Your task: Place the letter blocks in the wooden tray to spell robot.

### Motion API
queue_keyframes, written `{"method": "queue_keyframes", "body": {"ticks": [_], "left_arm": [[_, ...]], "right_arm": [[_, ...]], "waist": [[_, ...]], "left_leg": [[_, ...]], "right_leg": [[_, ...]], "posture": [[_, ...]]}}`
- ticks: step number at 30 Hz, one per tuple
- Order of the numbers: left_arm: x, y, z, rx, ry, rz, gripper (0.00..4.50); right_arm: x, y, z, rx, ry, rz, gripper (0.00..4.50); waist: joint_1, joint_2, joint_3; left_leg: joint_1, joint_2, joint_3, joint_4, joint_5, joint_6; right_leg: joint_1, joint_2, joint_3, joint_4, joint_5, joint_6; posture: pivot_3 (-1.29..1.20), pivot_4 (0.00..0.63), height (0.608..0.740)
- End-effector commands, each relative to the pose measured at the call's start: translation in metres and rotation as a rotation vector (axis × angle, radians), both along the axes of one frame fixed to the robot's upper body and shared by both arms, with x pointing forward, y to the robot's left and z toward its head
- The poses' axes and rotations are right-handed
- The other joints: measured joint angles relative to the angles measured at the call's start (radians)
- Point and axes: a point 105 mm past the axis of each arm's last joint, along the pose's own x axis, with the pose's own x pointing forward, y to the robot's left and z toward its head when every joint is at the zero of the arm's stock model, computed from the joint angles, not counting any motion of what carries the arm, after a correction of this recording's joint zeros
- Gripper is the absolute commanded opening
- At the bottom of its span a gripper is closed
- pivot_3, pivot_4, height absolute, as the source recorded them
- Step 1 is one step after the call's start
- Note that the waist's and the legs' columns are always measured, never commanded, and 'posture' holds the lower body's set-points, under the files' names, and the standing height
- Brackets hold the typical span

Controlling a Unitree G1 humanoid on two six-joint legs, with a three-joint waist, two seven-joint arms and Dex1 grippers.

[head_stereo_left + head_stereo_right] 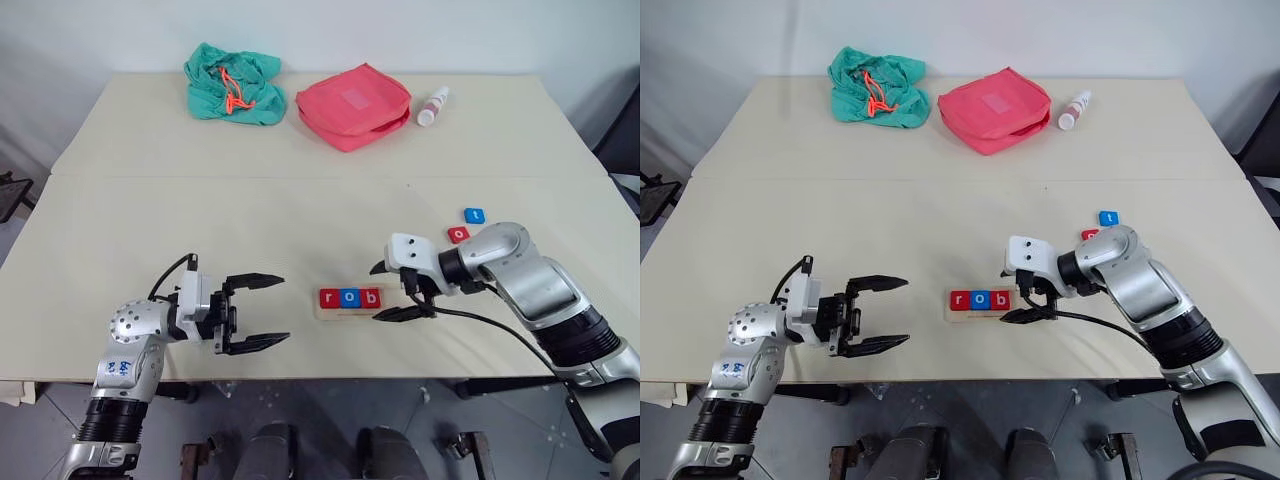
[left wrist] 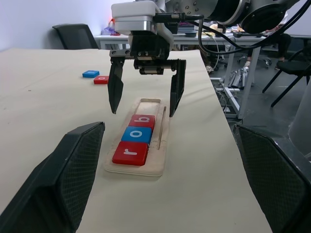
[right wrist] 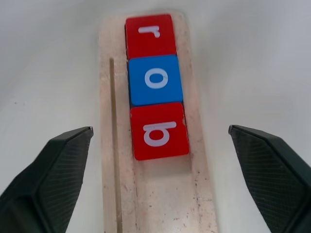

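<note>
Left eye view: pale table [image 1: 300, 210]. Wooden tray [image 1: 345, 313] near the front edge, holding three letter blocks in a row: red r [image 1: 329, 297], blue o [image 1: 349, 297], red b [image 1: 370, 297]. Right gripper [image 1: 393, 291] hangs over the tray's empty end, just beside the b, fingers spread wide and holding nothing. Left gripper [image 1: 262, 311] hovers well to the left of the tray, fingers likewise apart and empty. Two loose blocks lie beyond the right arm: red o [image 1: 458, 235] and blue t [image 1: 474, 215], near each other. At the far side: teal cloth bag [image 1: 234, 85], red zip pouch [image 1: 353, 105], small white bottle [image 1: 433, 106] lying on its side.

Right eye view: same layout; the red o is partly hidden behind the right arm.

Left wrist view: tray seen lengthwise, r nearest, then o, then b, with bare slot beyond. Right gripper's two fingers [image 2: 115, 90] straddle the tray's far end, clear of the blocks.

Right wrist view: r, o, b touching one another in the slot; open slot below the b. Thin groove [image 3: 114, 141] runs alongside the slot.
</note>
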Motion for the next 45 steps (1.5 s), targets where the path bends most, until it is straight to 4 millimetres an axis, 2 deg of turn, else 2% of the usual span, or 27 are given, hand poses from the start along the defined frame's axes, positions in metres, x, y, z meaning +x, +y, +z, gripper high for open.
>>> {"method": "queue_keyframes", "body": {"ticks": [1, 5, 8, 13, 18, 21, 26, 30, 33, 38, 45], "left_arm": [[0.000, -0.002, 0.007, -0.009, -0.044, -0.004, 4.50], [-0.001, -0.001, 0.005, -0.008, -0.037, -0.001, 4.50], [-0.001, 0.000, 0.003, -0.011, -0.030, 0.000, 4.50], [0.001, 0.000, 0.003, -0.008, -0.027, -0.001, 4.50], [0.005, -0.001, 0.003, -0.009, -0.027, -0.014, 4.50], [0.007, -0.002, 0.004, -0.009, -0.028, -0.023, 4.50], [0.010, 0.000, 0.004, -0.006, -0.026, -0.036, 4.50], [0.014, 0.006, 0.001, 0.004, -0.015, -0.038, 4.50], [0.018, 0.012, -0.001, 0.007, -0.014, -0.029, 4.50], [0.019, 0.017, -0.004, 0.028, -0.021, -0.038, 4.50], [0.020, 0.016, -0.001, 0.030, -0.038, -0.041, 4.50]], "right_arm": [[-0.006, -0.008, 0.020, 0.061, -0.032, -0.031, 4.49], [0.000, -0.031, 0.030, 0.158, -0.058, -0.160, 4.49], [0.021, -0.067, 0.035, 0.209, -0.153, -0.351, 4.49], [0.036, -0.117, 0.040, 0.294, -0.245, -0.633, 4.49], [0.031, -0.157, 0.029, 0.351, -0.312, -0.862, 4.49], [0.018, -0.171, 0.023, 0.393, -0.336, -0.960, 4.49], [-0.012, -0.176, 0.007, 0.437, -0.315, -1.042, 4.49], [-0.034, -0.168, 0.000, 0.496, -0.293, -1.052, 4.49], [-0.043, -0.161, 0.003, 0.550, -0.294, -1.041, 4.49], [-0.047, -0.157, 0.003, 0.581, -0.293, -1.047, 4.49], [-0.042, -0.154, 0.003, 0.589, -0.287, -1.047, 4.49]], "waist": [[0.003, 0.000, 0.000], [0.005, 0.000, 0.000], [0.003, 0.000, 0.000], [0.003, 0.000, 0.000], [0.007, 0.000, 0.000], [0.009, 0.000, 0.000], [0.015, 0.000, 0.000], [0.018, 0.000, 0.000], [0.020, 0.000, 0.000], [0.022, 0.000, 0.000], [0.025, 0.000, 0.000]], "left_leg": [[0.000, 0.000, 0.000, 0.000, 0.000, 0.000], [0.000, 0.000, -0.001, 0.000, 0.000, 0.000], [0.000, 0.000, 0.000, 0.000, 0.000, 0.000], [0.000, 0.000, 0.001, -0.001, 0.000, 0.000], [0.000, 0.000, 0.001, -0.001, 0.000, 0.000], [0.000, 0.000, 0.001, -0.001, 0.000, 0.000], [0.000, 0.000, 0.002, -0.001, 0.000, 0.000], [0.001, 0.000, 0.002, -0.001, 0.000, 0.000], [0.001, 0.000, 0.003, -0.001, 0.000, 0.000], [0.001, 0.000, 0.003, -0.001, 0.000, 0.000], [0.001, 0.000, 0.003, -0.001, 0.000, 0.000]], "right_leg": [[0.000, 0.000, 0.000, 0.000, 0.000, 0.000], [0.000, 0.000, 0.000, 0.000, 0.000, 0.000], [0.000, 0.000, 0.000, 0.000, 0.000, 0.000], [0.000, 0.000, 0.000, 0.000, 0.000, 0.000], [0.000, 0.000, 0.000, 0.000, 0.000, 0.000], [0.000, 0.000, 0.000, 0.000, 0.000, 0.000], [0.000, 0.000, 0.001, 0.000, 0.000, 0.000], [0.000, 0.000, 0.001, 0.000, 0.000, 0.000], [0.000, 0.000, 0.002, 0.000, 0.000, 0.000], [0.000, 0.000, 0.002, 0.001, 0.000, 0.000], [0.000, 0.000, 0.002, 0.001, 0.000, 0.000]], "posture": [[0.00, 0.150, 0.740], [0.00, 0.150, 0.740], [0.00, 0.150, 0.740], [0.00, 0.150, 0.740], [0.00, 0.150, 0.740], [0.00, 0.150, 0.740], [0.00, 0.150, 0.740], [0.00, 0.150, 0.740], [0.00, 0.150, 0.740], [0.00, 0.150, 0.740], [0.00, 0.150, 0.740]]}}
